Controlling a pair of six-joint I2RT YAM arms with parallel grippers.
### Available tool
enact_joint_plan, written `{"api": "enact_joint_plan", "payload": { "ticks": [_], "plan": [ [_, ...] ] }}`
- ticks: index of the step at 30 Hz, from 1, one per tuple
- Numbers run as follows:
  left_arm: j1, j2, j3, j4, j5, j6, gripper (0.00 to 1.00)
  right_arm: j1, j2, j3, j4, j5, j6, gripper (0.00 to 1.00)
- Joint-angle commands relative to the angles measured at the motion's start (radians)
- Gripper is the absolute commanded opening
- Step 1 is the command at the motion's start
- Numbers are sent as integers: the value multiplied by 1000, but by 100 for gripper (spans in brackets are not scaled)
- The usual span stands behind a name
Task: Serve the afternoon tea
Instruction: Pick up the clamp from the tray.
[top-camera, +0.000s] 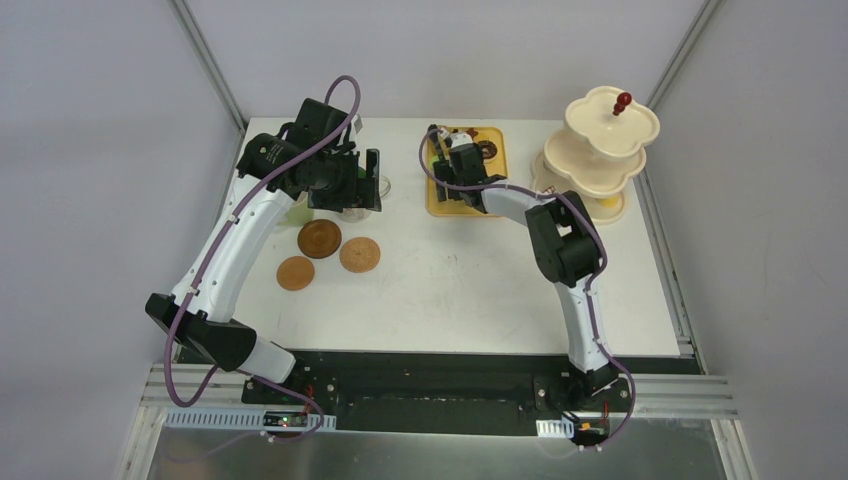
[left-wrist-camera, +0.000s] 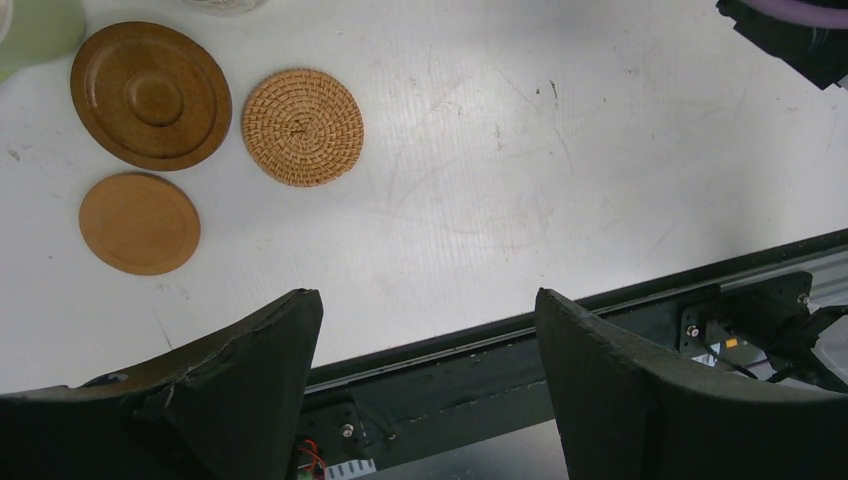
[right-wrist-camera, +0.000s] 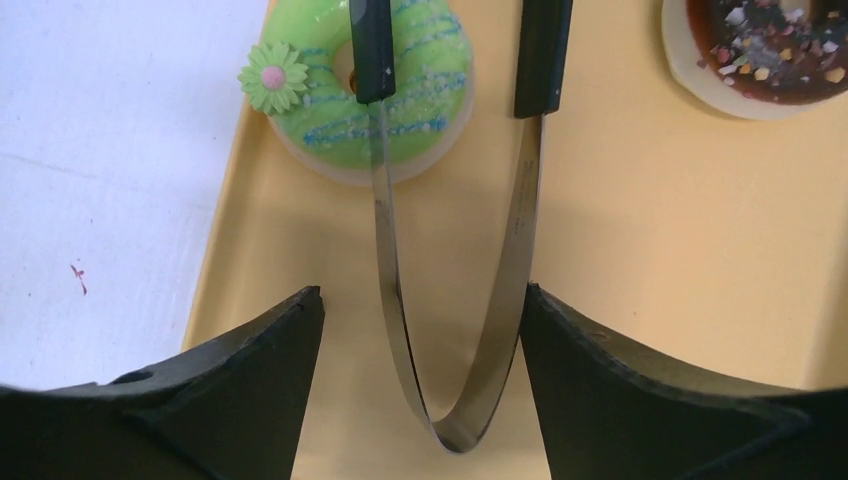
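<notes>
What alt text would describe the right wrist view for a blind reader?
Metal tongs with black tips lie on a yellow tray, their bend between the fingers of the open right gripper. One tip rests over a green iced doughnut; a chocolate doughnut sits at the upper right.

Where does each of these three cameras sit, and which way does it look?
Top external: above and behind the arms, looking down on the table; both arms show.
Left wrist: on the left arm, looking down at three coasters; its open jaws show.
Right wrist: on the right arm, looking down at the tray, tongs between its jaws.
Shared: top and left wrist both show the coasters.
</notes>
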Motion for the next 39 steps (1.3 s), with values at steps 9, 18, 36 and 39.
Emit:
{"api": "enact_joint_plan", "payload": {
  "ticks": [9, 18, 36, 39],
  "plan": [
    [-1, -15, 9, -19, 8, -7, 81, -13, -58, -56, 34, 62, 34, 58],
    [-1, -12, 17, -17, 1, -5, 81, -38, -123, 17, -103, 13, 98, 41],
    [11, 25, 44, 44, 89, -98, 81, -45, -382, -125, -144, -63, 107, 27],
    [34, 60, 72, 88, 169, -188, 81, -42, -456, -163, -159, -71, 99, 27]
  ]
}}
